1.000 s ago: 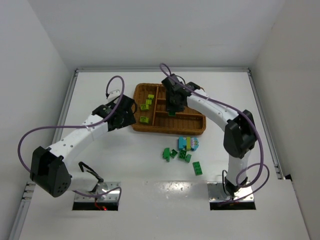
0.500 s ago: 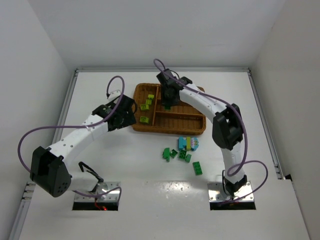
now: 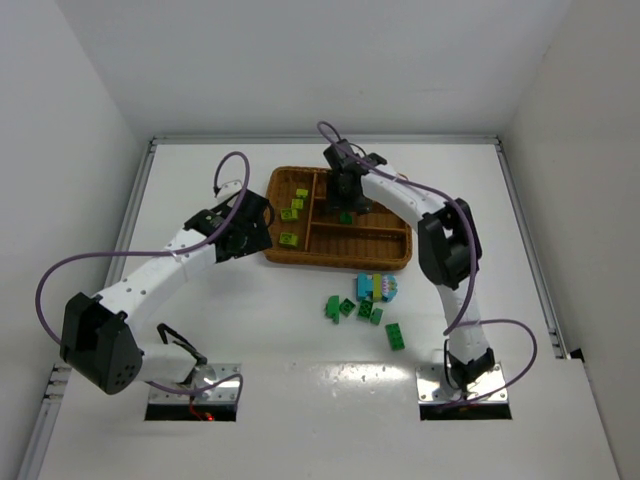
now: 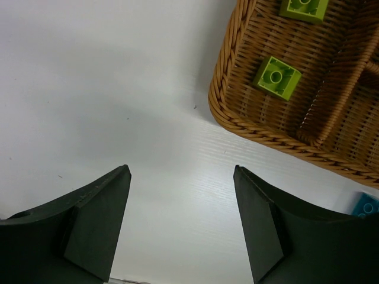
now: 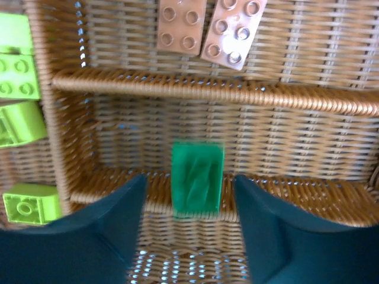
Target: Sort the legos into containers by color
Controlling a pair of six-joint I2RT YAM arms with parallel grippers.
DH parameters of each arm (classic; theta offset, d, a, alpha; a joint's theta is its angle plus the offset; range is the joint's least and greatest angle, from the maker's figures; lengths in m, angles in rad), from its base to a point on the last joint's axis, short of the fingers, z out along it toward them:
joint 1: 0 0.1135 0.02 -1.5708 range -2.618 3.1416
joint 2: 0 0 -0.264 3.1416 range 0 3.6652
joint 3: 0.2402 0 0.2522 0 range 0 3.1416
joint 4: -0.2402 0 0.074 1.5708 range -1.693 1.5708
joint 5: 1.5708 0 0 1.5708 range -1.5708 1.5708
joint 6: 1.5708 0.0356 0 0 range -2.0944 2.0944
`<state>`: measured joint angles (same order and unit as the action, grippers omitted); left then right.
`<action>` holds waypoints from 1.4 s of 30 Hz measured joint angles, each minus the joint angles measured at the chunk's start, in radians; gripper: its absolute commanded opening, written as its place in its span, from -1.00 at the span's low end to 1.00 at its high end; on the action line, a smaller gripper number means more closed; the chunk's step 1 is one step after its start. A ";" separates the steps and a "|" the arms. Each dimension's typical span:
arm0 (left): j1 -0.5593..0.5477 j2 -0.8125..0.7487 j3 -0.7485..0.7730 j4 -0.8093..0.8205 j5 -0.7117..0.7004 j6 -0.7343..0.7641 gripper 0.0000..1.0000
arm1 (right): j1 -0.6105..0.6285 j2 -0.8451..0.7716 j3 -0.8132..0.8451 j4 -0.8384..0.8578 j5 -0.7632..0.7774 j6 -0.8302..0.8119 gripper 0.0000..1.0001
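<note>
Since the jaws of the right gripper (image 3: 345, 205) stand apart with a gap on either side of the dark green studded plastic brick (image 5: 198, 177), that brick is not pinched; call it let go. It looks blurred in the right wrist view, so I cannot tell whether it is in the air or lying down. It sits over a narrow section of the brown woven wicker tray (image 3: 338, 265), overlapping one wicker divider (image 5: 284, 198). The section beyond the next divider holds two orange-brown studded plates (image 5: 182, 26). Lime-yellow bricks (image 3: 290, 213) lie in the wide section on the left.

The left gripper (image 4: 180, 171) is spread and empty, hanging over the white table (image 3: 200, 180) just beside the tray's near corner.

Left to sort: a loose cluster of dark green bricks (image 3: 345, 308) with a cyan-blue and lime stack (image 3: 375, 287) close in front of the tray, and one green brick (image 3: 396, 337) lying a little apart.

Handling, as a judgement: these bricks are light, rigid hard plastic, not fragile, with smooth side walls that may slip or twist out of a shallow pinch. Best hold is across the two flat long sides, low on the body, studs up. Clustered pieces touch each other, so fingers may nudge neighbours; the outlying green brick looks easiest.
</note>
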<state>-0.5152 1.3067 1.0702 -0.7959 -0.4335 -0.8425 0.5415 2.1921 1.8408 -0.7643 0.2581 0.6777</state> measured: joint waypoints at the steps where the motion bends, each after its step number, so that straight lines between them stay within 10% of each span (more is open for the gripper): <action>1: 0.000 0.000 0.000 0.000 0.000 0.000 0.54 | -0.003 0.003 0.000 0.001 -0.001 -0.002 0.55; 10: 0.000 0.000 0.000 0.000 0.010 0.000 0.54 | -0.009 -0.070 -0.089 0.054 0.006 -0.007 0.50; 21: 0.000 0.000 0.000 0.000 0.007 0.008 0.54 | 0.172 -0.739 -0.760 0.161 -0.039 0.015 0.55; 27: 0.000 -0.005 0.000 0.000 0.006 0.011 0.54 | 0.373 -0.798 -0.953 0.128 -0.020 0.112 0.55; 42: -0.012 -0.007 0.000 0.000 0.008 0.011 0.54 | 0.353 -0.979 -1.295 0.069 0.018 0.315 0.55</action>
<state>-0.5274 1.2995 1.0702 -0.7956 -0.4252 -0.8314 0.8944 1.2129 0.5457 -0.6949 0.2764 0.9928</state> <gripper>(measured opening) 0.766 0.775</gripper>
